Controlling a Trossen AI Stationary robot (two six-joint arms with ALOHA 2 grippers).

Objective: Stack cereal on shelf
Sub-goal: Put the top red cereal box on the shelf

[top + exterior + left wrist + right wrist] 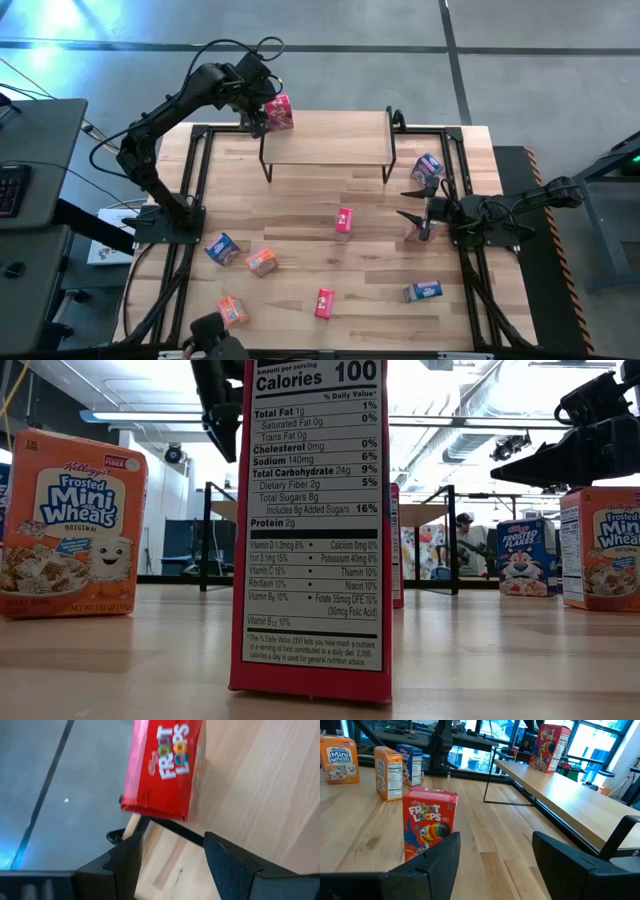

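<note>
A red Froot Loops cereal box [279,112] stands on the left end of the wooden shelf [330,140], close to its corner. My left gripper [256,120] hovers just left of that box [162,767], open, with nothing between its fingers [125,860]. My right gripper [408,203] is open low over the table's right side and faces another red box [427,825] [344,221] standing a little ahead of it. The red box on the shelf [547,741] appears upright in the right wrist view. An orange box [420,231] sits partly under the right gripper.
Loose boxes lie across the tabletop: blue [428,168] by the shelf's right leg, blue [221,248], orange [262,262], orange [232,311], red [324,302] and blue [424,291] nearer the front. Black frame rails [190,190] run along both table sides.
</note>
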